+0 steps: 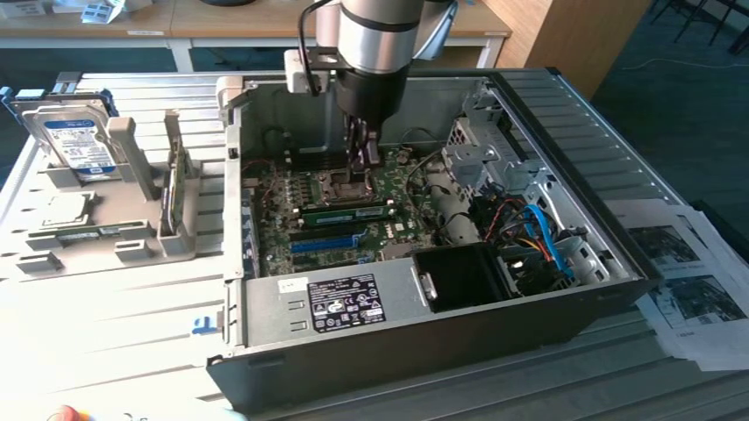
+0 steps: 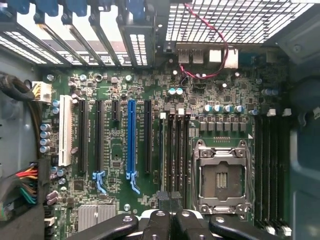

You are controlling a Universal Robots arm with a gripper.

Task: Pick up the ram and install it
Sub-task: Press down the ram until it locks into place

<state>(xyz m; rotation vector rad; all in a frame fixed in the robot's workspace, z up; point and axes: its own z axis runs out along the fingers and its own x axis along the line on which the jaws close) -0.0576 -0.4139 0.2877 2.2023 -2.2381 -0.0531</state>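
**RAM looks seated, arm parked over the board**

Open PC case (image 1: 585, 289) sits on the table. Inside, the ram (image 1: 345, 212) already stands upright in a slot on the motherboard (image 2: 150, 85), so I'd call the install mostly done. The arm hangs straight down over the board, gripper (image 1: 364, 145) pinched together, holding nothing.

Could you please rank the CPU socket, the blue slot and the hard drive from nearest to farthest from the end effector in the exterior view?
1. CPU socket, just below the end effector.
2. Blue slot, further down the motherboard.
3. Hard drive, standing outside the case at the exterior view's left.
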